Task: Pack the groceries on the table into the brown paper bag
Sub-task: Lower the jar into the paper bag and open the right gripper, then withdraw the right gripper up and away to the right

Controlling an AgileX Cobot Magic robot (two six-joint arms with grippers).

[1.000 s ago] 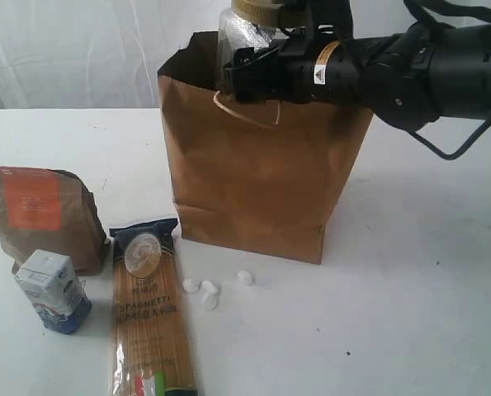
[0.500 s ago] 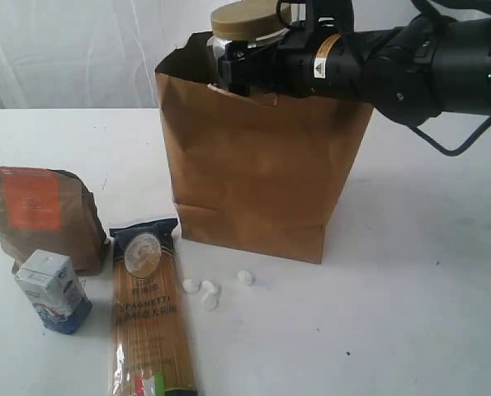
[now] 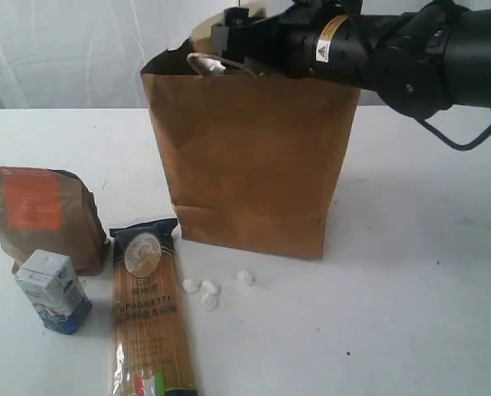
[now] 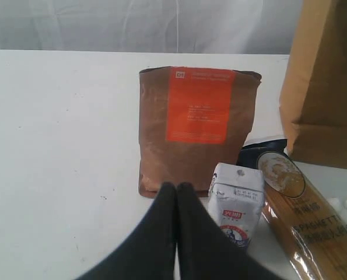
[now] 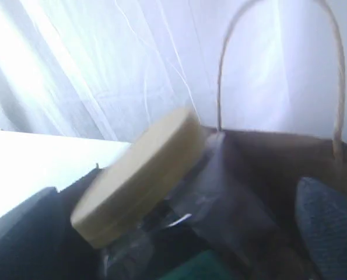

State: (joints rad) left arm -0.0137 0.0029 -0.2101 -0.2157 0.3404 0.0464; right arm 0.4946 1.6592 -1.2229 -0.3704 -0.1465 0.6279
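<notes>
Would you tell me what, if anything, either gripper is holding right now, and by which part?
The right gripper is open, holding nothing. The left gripper is shut, holding nothing.

The long spaghetti packet (image 3: pixel 150 322) reads "SPAGHETTI"; the right arm's sticker (image 3: pixel 322 51) shows a warning triangle.

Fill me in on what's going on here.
The right claw has let go of a tan-lidded clear jar, tilted, in the mouth of the brown paper bag. The left claw hangs shut and empty near the brown pouch, small carton and spaghetti packet, which sit unpacked on the table.
</notes>
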